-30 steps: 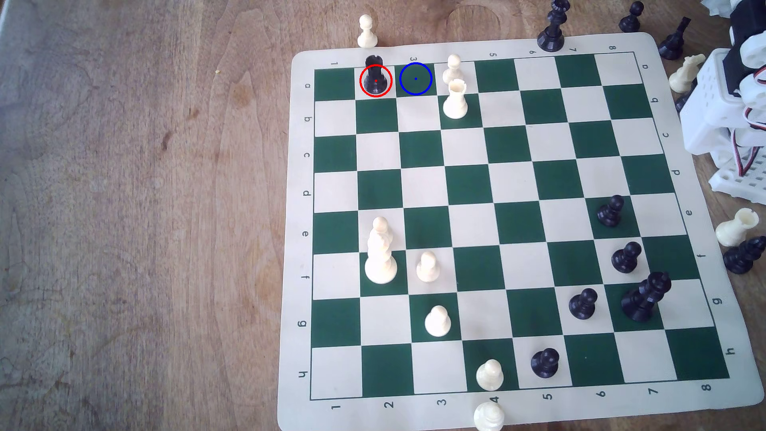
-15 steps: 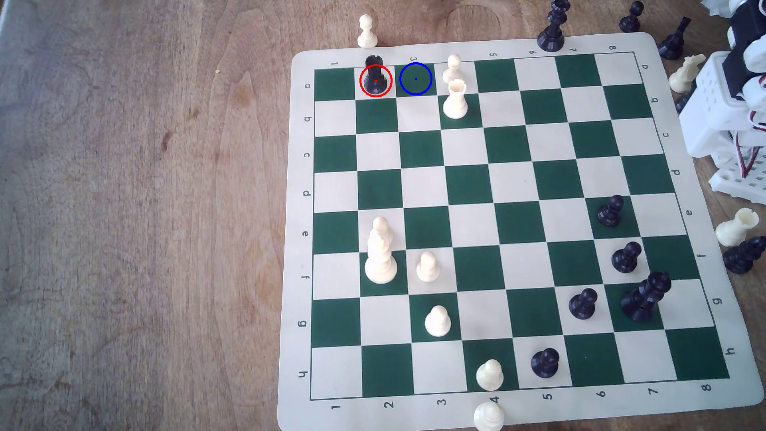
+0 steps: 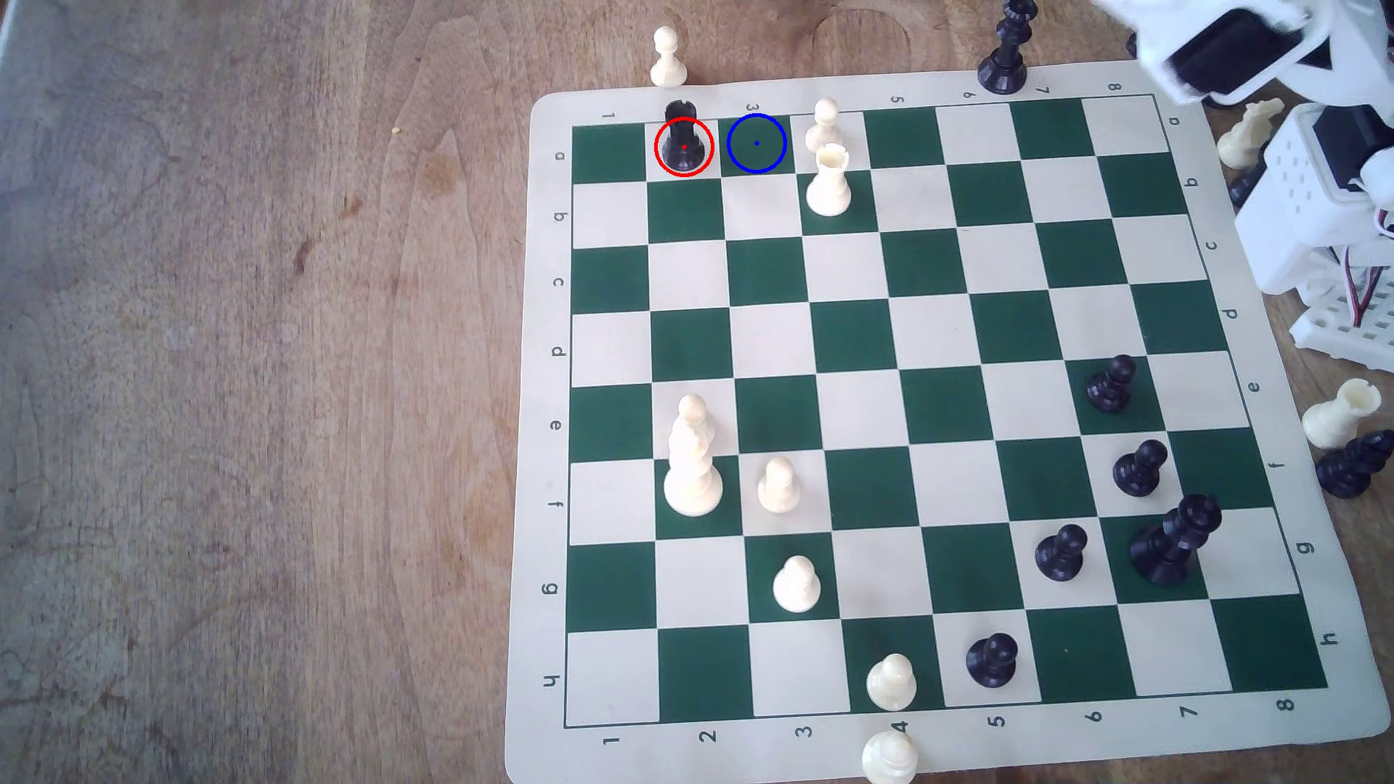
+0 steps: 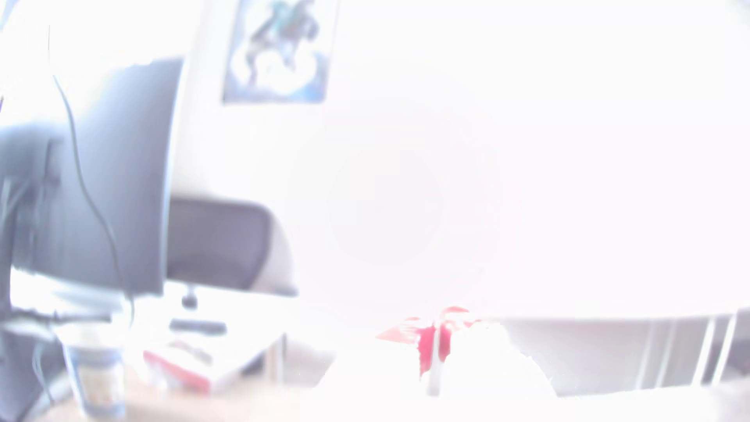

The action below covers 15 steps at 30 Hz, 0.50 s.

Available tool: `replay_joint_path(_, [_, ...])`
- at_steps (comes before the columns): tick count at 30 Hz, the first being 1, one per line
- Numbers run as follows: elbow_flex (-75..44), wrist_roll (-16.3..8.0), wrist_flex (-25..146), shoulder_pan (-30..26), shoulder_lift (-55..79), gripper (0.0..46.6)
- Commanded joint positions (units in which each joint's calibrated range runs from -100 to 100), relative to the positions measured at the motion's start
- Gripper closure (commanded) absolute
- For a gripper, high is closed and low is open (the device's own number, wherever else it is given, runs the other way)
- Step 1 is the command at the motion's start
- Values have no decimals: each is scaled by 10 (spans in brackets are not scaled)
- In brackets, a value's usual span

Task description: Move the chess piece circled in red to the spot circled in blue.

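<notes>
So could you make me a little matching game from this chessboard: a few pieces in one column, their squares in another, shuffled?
Things:
1. black rook
2. cream rook
3. blue ring
4. black king

Places:
A. row g, column 7
B. empty green square, row a, column 3
C. red-ringed cream square, row a
D. green square, row b, column 4

Pairs: 1-C, 2-D, 3-B, 4-A

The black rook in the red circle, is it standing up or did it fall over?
Standing up. In the exterior view the black rook has its notched top above its round base, which sits on the board inside the red ring.
</notes>
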Motion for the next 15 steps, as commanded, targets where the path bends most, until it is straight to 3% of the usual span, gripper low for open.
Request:
replay_joint_path(1, [-192,-7,131,10,117,420])
replay_joint_path(2, [-239,-9,165,21,152,370])
replay_joint_path(3, [-263,-11,183,25,169,352])
replay_joint_path(7, [-393,-11,294,47,279,311])
replay_joint_path(10, [-457,-13,323,57,348,303])
replay_joint_path(15, [-610,-39,397,60,501,296])
